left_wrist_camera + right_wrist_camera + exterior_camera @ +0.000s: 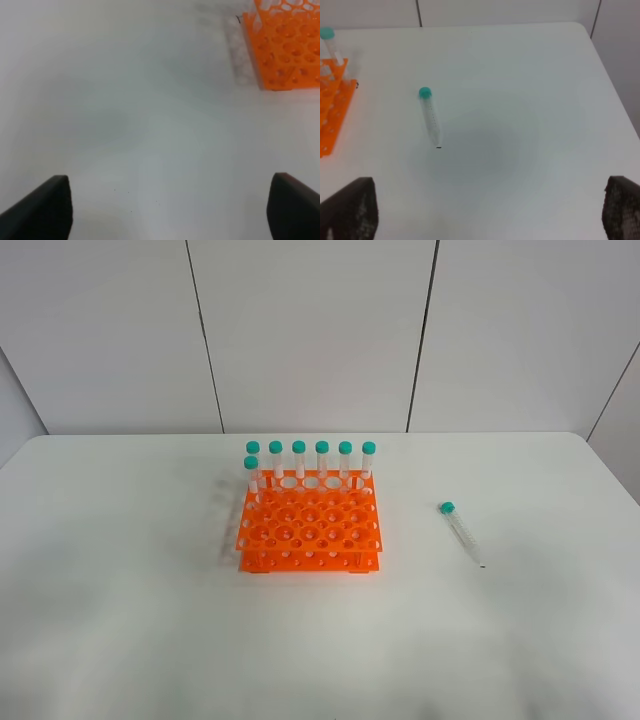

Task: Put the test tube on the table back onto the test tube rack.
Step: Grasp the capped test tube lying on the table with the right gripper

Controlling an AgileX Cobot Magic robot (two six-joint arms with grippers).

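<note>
Ahead of the wide-spread right gripper point(486, 212), the slim clear teal-capped test tube point(430, 119) lies flat on the plain white table point(535, 100), well apart from the bright orange plastic test tube rack point(332, 112). The left gripper point(166, 210) gapes too.

We see a plain matte white surface point(150, 590). The test tube rack point(308, 530) is bright orange, its top patterned with a regular grid of round holes. The test tube point(461, 533) is clear, with a teal cap and fine dark marks along its side; the racked tubes point(322, 462) share its colours. The left pincer point(170, 200) and the right pincer point(490, 200) are black. The wall panels point(310, 330) are pale grey with dark seams.
</note>
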